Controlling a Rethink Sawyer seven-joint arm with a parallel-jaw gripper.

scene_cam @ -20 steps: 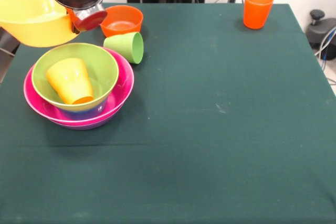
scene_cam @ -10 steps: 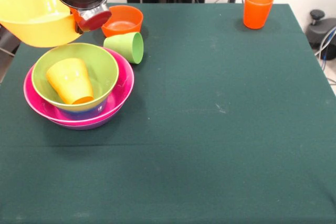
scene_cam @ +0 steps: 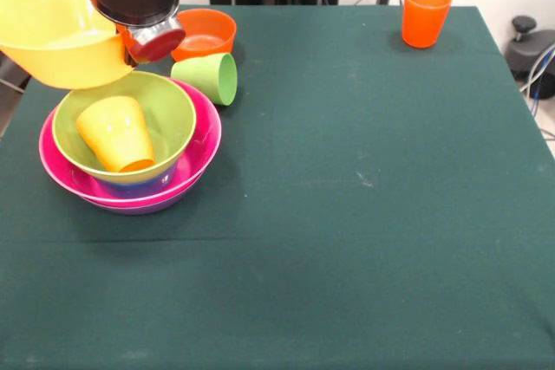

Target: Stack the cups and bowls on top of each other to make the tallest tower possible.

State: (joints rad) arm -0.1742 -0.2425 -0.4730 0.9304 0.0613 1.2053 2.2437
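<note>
My gripper is shut on the rim of the large yellow bowl and holds it in the air at the upper left, just above the far left edge of the tower. The tower is a light green bowl nested over a blue bowl, a pink bowl and a purple bowl. A yellow-orange cup lies tilted inside the green bowl. A light green cup lies on its side beside the tower. The purple cup is out of view.
A small orange bowl stands upright behind the light green cup, close to the gripper. An orange cup stands upright at the far right of the dark green table. Cables and a black stand lie off the right edge.
The gripper and the yellow bowl have moved down and slightly right in the picture, closer to the tower. Nothing else has moved.
</note>
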